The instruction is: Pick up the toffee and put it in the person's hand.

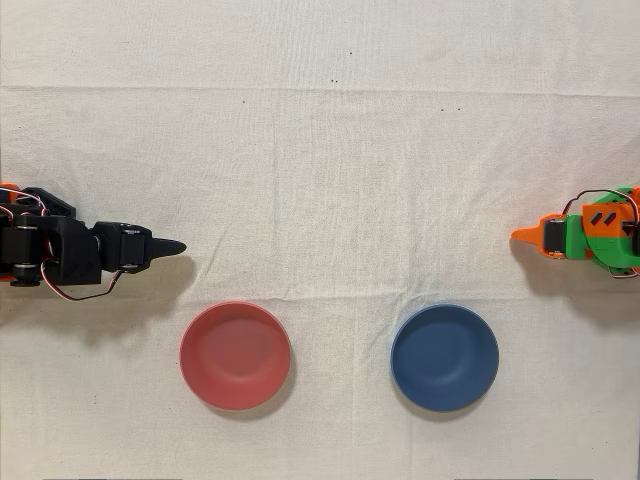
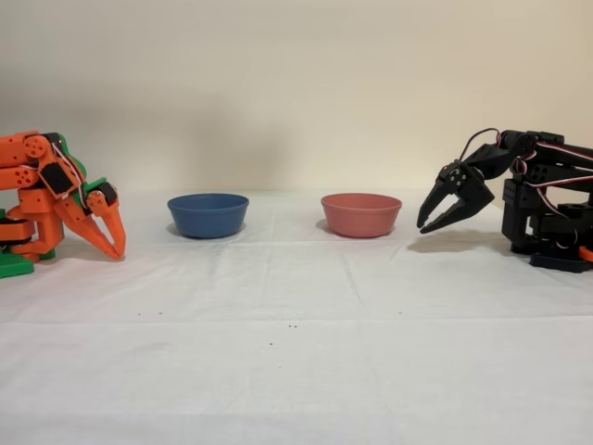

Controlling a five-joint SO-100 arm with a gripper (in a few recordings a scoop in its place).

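Black two-finger gripper (image 2: pixel 428 222) sits folded back by its base, tips angled down above the white cloth-covered table (image 2: pixel 296 371), jaws slightly parted with nothing between them. Toffee isn't visible in either view, so its place and long axis can't be told; no hand visible either. Round pink-red plastic bowl (image 2: pixel 360 213) stands near the gripper, just ahead of its tips; round blue plastic bowl (image 2: pixel 208 214) lies beyond it, well apart. Orange arm (image 2: pixel 56 195) idle at far side.
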